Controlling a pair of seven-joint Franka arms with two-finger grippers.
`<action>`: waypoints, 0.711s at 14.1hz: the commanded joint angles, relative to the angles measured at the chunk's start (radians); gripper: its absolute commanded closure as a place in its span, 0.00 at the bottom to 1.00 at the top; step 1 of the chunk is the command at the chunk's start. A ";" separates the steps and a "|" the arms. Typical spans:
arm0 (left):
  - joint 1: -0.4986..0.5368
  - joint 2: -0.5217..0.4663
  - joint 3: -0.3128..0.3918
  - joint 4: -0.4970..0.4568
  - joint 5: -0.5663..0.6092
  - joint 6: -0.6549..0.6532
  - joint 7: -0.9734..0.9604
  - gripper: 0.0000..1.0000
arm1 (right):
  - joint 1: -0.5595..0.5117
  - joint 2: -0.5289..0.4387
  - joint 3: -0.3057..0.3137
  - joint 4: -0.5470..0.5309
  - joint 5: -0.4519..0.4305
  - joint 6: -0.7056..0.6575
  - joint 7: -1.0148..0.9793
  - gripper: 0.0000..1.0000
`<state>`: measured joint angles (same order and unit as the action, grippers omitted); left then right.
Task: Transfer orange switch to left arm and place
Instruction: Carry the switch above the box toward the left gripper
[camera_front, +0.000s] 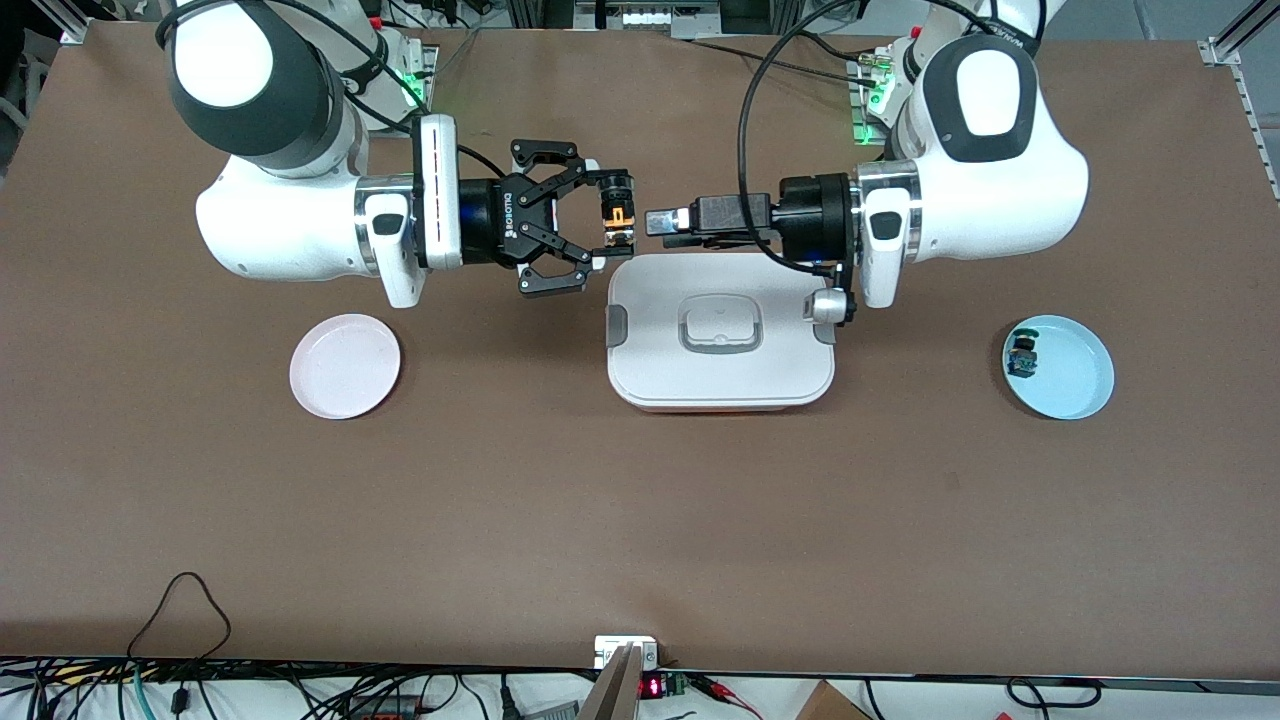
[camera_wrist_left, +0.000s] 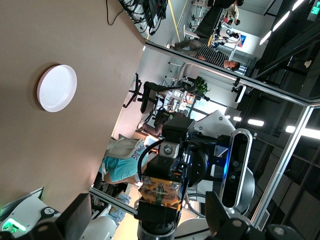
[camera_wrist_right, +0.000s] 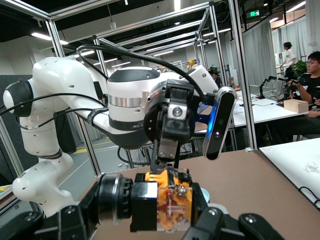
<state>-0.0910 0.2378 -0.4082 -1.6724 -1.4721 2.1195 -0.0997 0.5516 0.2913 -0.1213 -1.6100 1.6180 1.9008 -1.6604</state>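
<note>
Nearest the camera, a row crosses the lower middle of the frame. It runs from the pink plate (camera_front: 345, 365) at the right arm's end of the table (camera_front: 640, 520), through the box (camera_front: 720, 375) at frame centre, to the blue plate (camera_front: 1075, 375) at the left arm's end. A small blue and green switch (camera_front: 1022, 357) lies in the blue plate.

In the upper middle of the frame, both arms reach in level toward each other, over the table at the box's edge nearest the robot bases.

1. Check the right gripper (camera_front: 598, 217). It is clamped on the orange switch (camera_front: 618, 212) end to end, black body uppermost in the frame and orange block below.
2. Check the left gripper (camera_front: 662, 221). Its fingers (camera_wrist_left: 227, 222) stand wide apart in its wrist view, and its tips lie just beside the orange block without gripping it.
3. Judge the handover as at the grasp stage: the right arm alone carries the part.
4. Move the left arm straight forward along its own axis, so that neither finger brushes the block and twists the switch in the right arm's grip.
5. Hold the height until the left arm has taken the switch; only then descend toward the blue plate, the likely destination.
6. Move slowly. The grip is on a short, rounded part, so it may pivot.
</note>
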 joint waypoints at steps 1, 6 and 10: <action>-0.012 0.009 -0.001 0.008 -0.034 0.013 0.052 0.05 | 0.025 -0.001 -0.006 -0.001 0.026 0.020 -0.019 1.00; -0.027 0.021 -0.003 0.016 -0.065 0.005 0.113 0.40 | 0.045 -0.001 -0.006 -0.001 0.026 0.055 -0.018 1.00; -0.019 0.018 -0.001 0.017 -0.063 0.004 0.124 0.80 | 0.045 -0.001 -0.008 -0.001 0.026 0.055 -0.018 1.00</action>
<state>-0.1115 0.2468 -0.4089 -1.6701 -1.5079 2.1205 0.0091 0.5854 0.2936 -0.1213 -1.6107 1.6252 1.9442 -1.6551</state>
